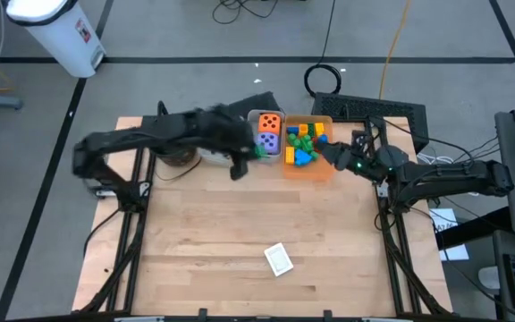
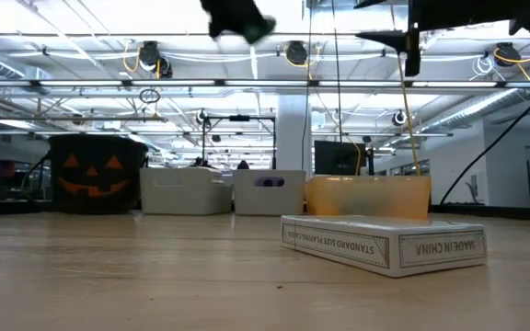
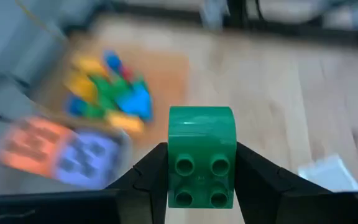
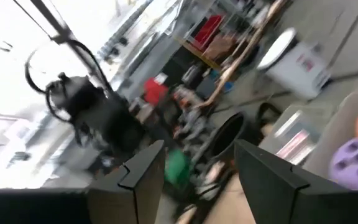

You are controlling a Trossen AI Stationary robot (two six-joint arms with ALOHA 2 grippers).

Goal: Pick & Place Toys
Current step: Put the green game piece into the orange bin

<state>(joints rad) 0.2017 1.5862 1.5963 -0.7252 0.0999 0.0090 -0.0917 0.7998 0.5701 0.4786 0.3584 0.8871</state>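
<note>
The left arm is blurred in the high view. A green block [image 3: 201, 155] is gripped between the fingers of the left pincer [image 3: 201, 180], raised beside the grey bins [image 1: 267, 119]. The right pincer [image 4: 197, 171] is held open and empty by the orange bin [image 1: 308, 166].

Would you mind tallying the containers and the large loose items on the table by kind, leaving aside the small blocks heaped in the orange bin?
Bins: 3, two grey bins and an orange bin
Foam dice: 2, an orange die and a purple die
Black pot: 1
Card box: 1
Green block held in the left gripper: 1
Total: 8
</note>
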